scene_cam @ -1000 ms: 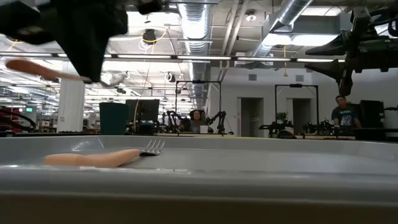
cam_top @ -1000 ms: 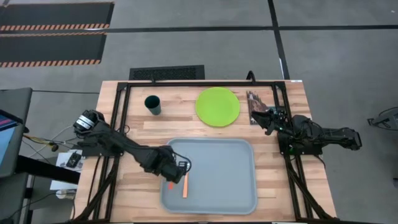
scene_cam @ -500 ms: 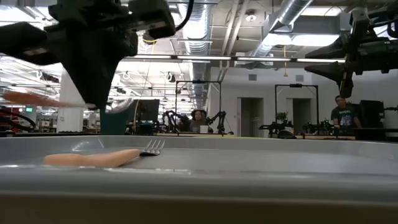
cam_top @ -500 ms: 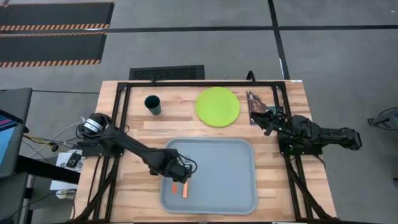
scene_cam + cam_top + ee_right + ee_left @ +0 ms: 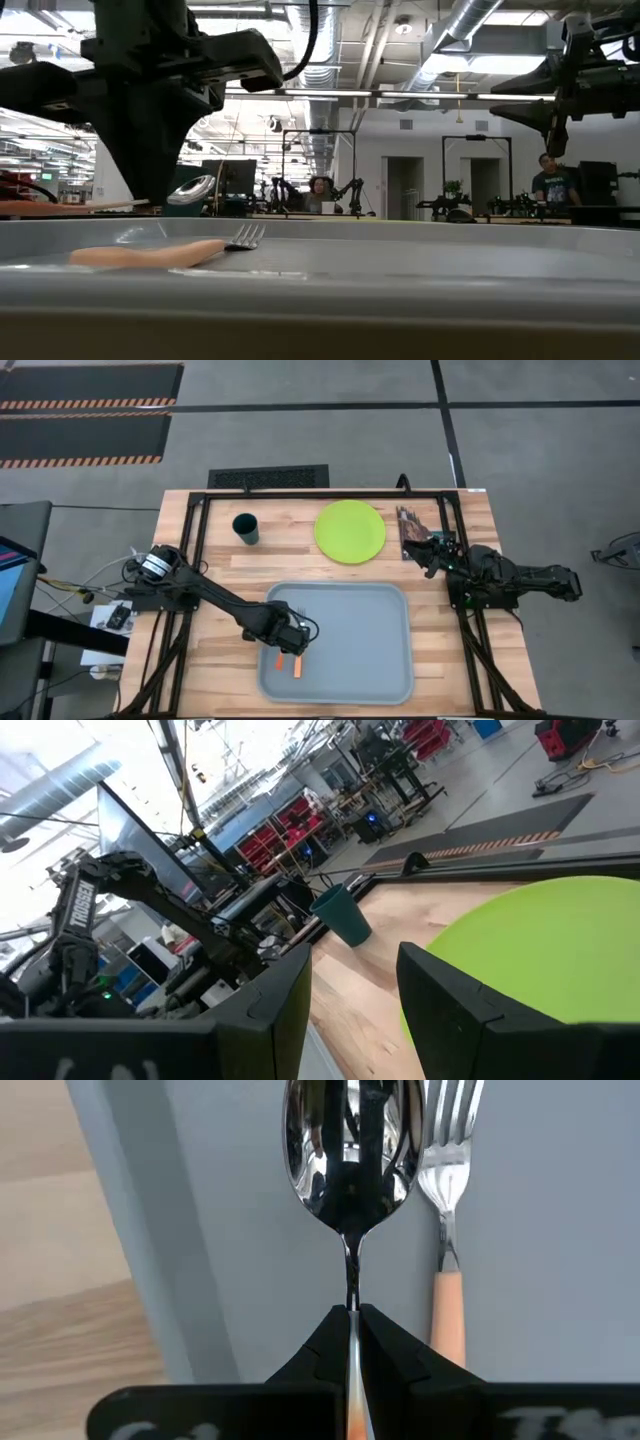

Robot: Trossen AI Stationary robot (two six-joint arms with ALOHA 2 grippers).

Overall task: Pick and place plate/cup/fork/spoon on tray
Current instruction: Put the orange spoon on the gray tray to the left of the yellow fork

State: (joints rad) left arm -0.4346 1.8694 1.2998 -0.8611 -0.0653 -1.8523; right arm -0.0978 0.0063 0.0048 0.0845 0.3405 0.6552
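My left gripper (image 5: 290, 637) is low over the left part of the pale grey-blue tray (image 5: 375, 660), shut on the orange-handled spoon (image 5: 348, 1140). The spoon's bowl (image 5: 193, 190) and handle (image 5: 40, 207) show level in the low view. The fork (image 5: 450, 1190) lies flat on the tray floor right beside the spoon, and it also shows in the low view (image 5: 160, 252). The lime-green plate (image 5: 350, 531) and the dark teal cup (image 5: 245, 528) stand on the table beyond the tray. My right gripper (image 5: 425, 550) waits open beside the plate. My left gripper pinches the spoon's thin metal neck (image 5: 352, 1302) between its two fingers, just where the orange handle begins. The fingers come from above. The spoon is level, bowl up, parallel to the fork; its handle end (image 5: 277, 659) sticks out on the near side. Whether it touches the tray I cannot tell.
The tray's raised left rim (image 5: 130, 1230) runs close beside the spoon, with bare wood beyond it. The right half of the tray (image 5: 370, 630) is bare. A black frame (image 5: 195, 540) edges the table. People and benches show in the room behind (image 5: 550, 185).
My left gripper has gone down toward the tray and a little toward the table's right edge, carrying the spoon. The spoon has sunk from well above the tray rim to about rim height next to the fork, which has stayed put.
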